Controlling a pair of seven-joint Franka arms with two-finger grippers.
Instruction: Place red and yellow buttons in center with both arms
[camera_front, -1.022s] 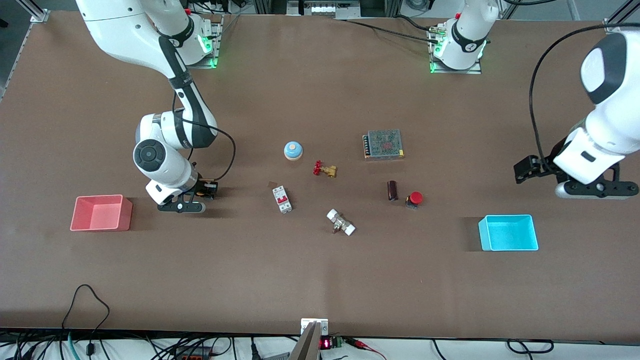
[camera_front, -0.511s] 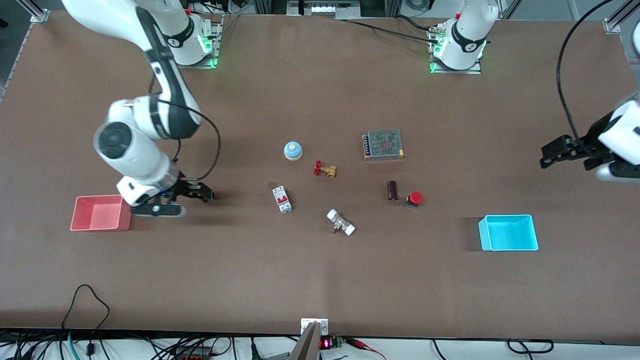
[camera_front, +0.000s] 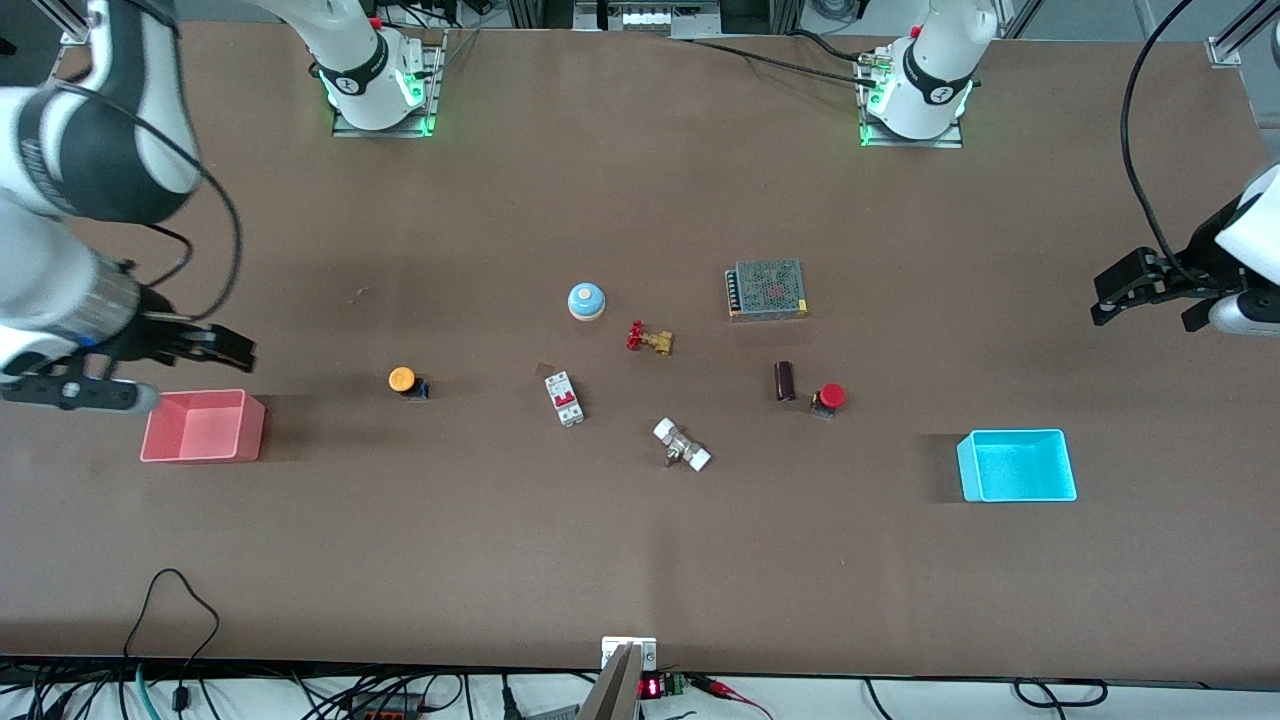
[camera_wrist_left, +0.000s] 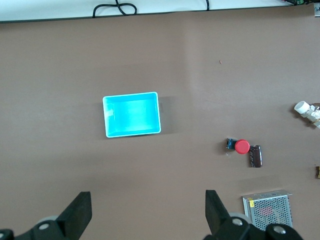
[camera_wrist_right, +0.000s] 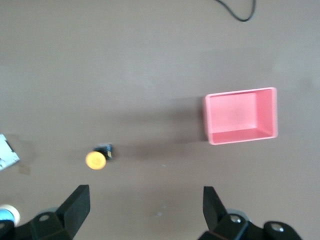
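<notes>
The yellow button (camera_front: 402, 380) lies on the brown table between the pink bin and the breaker; it also shows in the right wrist view (camera_wrist_right: 95, 159). The red button (camera_front: 830, 397) lies beside a dark cylinder (camera_front: 785, 381); it also shows in the left wrist view (camera_wrist_left: 241, 146). My right gripper (camera_front: 215, 345) is open and empty, raised over the table by the pink bin, its jaws wide apart (camera_wrist_right: 144, 207). My left gripper (camera_front: 1125, 290) is open and empty, raised over the left arm's end of the table, jaws wide apart (camera_wrist_left: 147, 212).
A pink bin (camera_front: 203, 425) stands at the right arm's end, a cyan bin (camera_front: 1017, 465) at the left arm's end. In the middle lie a blue dome (camera_front: 586, 301), a red-handled brass valve (camera_front: 648, 339), a white breaker (camera_front: 564, 398), a white-capped fitting (camera_front: 681, 445) and a meshed power supply (camera_front: 767, 288).
My right gripper let go of the yellow button on the table, rose and swung away toward the right arm's end. My left gripper drew back and up toward the left arm's end.
</notes>
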